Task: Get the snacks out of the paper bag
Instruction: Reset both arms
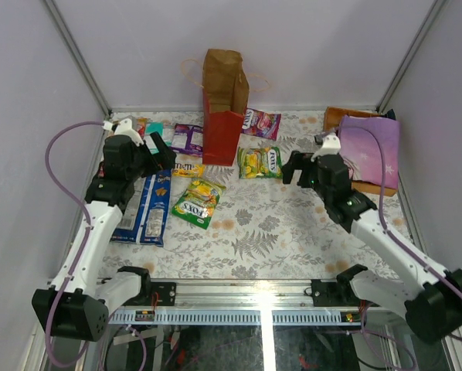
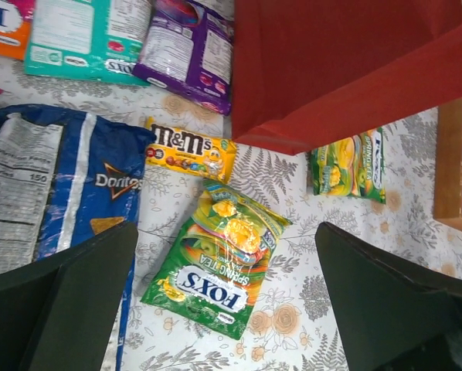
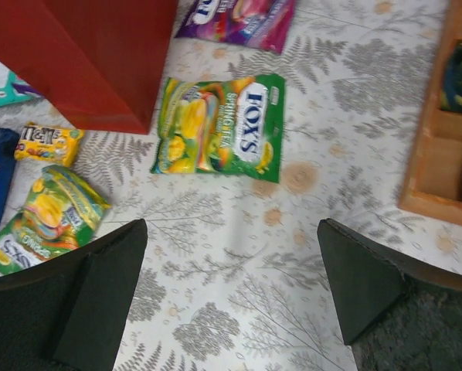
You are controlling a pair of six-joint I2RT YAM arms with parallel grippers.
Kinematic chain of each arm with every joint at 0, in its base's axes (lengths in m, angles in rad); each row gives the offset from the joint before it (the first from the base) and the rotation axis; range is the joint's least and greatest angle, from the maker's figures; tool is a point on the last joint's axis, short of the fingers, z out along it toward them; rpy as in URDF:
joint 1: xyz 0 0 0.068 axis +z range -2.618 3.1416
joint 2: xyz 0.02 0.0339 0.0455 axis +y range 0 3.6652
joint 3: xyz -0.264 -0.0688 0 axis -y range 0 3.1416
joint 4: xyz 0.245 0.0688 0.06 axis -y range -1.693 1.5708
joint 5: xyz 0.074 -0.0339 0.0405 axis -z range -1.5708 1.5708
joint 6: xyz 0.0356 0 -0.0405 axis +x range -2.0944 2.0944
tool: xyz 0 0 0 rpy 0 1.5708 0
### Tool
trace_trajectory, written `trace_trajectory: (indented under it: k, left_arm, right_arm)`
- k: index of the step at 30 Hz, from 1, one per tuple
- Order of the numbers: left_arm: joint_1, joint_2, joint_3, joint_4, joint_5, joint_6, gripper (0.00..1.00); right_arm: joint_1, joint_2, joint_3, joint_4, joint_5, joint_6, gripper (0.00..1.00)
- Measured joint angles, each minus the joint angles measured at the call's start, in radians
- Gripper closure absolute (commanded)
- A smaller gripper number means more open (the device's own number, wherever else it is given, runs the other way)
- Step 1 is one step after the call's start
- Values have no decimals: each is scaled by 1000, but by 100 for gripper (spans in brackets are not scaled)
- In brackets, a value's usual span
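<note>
The brown paper bag (image 1: 223, 81) with a red lower part stands upright at the back centre; its red side shows in the left wrist view (image 2: 339, 69) and the right wrist view (image 3: 84, 54). Snacks lie around it: a green FOX'S packet (image 1: 198, 201), a second green FOX'S packet (image 1: 260, 162), a purple-pink packet (image 1: 260, 122), a yellow M&M's pack (image 1: 188, 170), a blue Doritos pack (image 1: 147, 207), and a purple pack (image 1: 187, 139). My left gripper (image 1: 163, 153) is open and empty, above the green FOX'S packet (image 2: 215, 263). My right gripper (image 1: 293, 167) is open and empty, above bare tablecloth (image 3: 232, 224).
A lilac snowflake bag (image 1: 370, 151) lies on a wooden tray (image 1: 341, 116) at the back right; the tray's edge shows in the right wrist view (image 3: 432, 154). Teal (image 2: 84, 35) and orange (image 2: 3, 35) packs lie at the back left. Grey walls enclose the table.
</note>
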Motion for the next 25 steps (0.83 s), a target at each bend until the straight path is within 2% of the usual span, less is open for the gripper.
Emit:
trace_trajectory:
  k: [4, 7, 16, 25]
  left_arm:
    - [2, -52, -19, 4, -62, 10, 0]
    - [3, -118, -62, 16, -101, 13, 0]
    - [3, -193, -118, 57, -166, 27, 0]
    - [4, -201, -123, 72, -187, 29, 0]
  right_arm:
    - [0, -182, -163, 31, 71, 3, 1]
    - [0, -241, -228, 33, 114, 10, 0]
    - [0, -209, -236, 43, 177, 16, 1]
    - [0, -199, -236, 57, 192, 42, 1]
